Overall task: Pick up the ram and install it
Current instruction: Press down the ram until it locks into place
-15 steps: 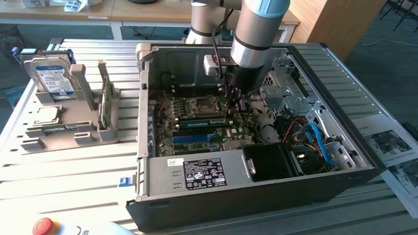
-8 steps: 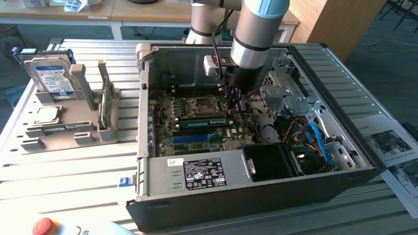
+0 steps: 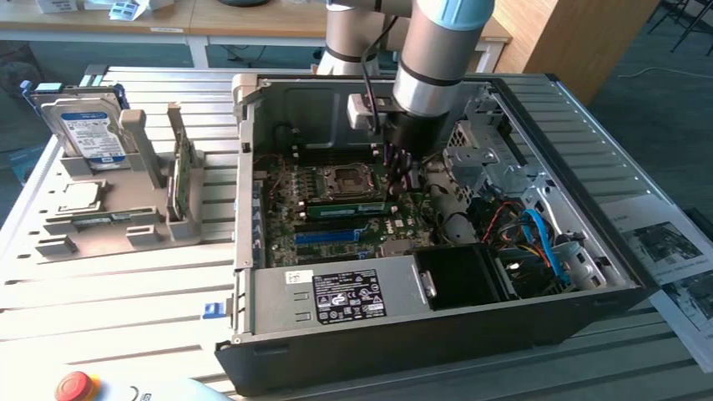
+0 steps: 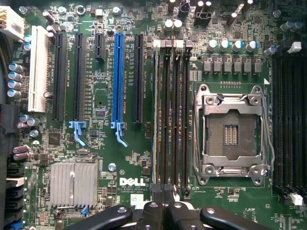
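Note:
The ram (image 3: 346, 209) is a long green stick standing on edge in one of the black memory slots (image 4: 173, 115) beside the empty processor socket (image 4: 232, 129), inside the open computer case. In the wrist view the ram (image 4: 157, 115) shows edge-on as a thin pale line in the outermost slot. My gripper (image 3: 398, 177) hangs straight down over the motherboard near one end of that stick. Its black fingers (image 4: 152, 213) are shut together, the gripper (image 4: 163, 191) pointing at the slot ends. Nothing shows between them, and I cannot tell whether they touch the ram.
The case walls (image 3: 250, 167) surround the board, with cables (image 3: 535, 234) and a drive cage on the exterior view's right. A grey holder (image 3: 134, 225) on the left carries a hard drive (image 3: 89, 125), a processor chip (image 3: 78, 196) and another upright green stick (image 3: 179, 175). A red stop button (image 3: 76, 386) sits in front.

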You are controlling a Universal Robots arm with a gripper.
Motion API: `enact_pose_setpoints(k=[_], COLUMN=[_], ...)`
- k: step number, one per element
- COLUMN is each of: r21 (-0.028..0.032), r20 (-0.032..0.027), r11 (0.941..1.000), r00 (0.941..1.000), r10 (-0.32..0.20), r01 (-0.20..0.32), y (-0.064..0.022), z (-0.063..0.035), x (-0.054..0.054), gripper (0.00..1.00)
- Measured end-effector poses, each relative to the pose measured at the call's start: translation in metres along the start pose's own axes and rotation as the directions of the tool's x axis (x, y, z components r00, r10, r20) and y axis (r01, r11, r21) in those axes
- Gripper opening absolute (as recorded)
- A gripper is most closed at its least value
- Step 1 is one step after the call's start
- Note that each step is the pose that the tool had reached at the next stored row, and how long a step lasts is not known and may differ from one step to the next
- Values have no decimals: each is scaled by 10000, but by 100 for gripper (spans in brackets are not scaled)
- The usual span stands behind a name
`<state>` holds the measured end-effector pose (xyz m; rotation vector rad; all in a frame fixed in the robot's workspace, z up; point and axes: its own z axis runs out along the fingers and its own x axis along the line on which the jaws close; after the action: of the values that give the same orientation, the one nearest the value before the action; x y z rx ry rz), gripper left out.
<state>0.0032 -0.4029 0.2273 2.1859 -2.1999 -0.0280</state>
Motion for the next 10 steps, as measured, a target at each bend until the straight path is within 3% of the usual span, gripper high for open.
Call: enact_pose_setpoints(k=[10], r21=[-2], r20=[-1], r11=[10000], r00=[10000], r10=[0], r01=[0], y=[1], z=[-14], x=[4], gripper=[11])
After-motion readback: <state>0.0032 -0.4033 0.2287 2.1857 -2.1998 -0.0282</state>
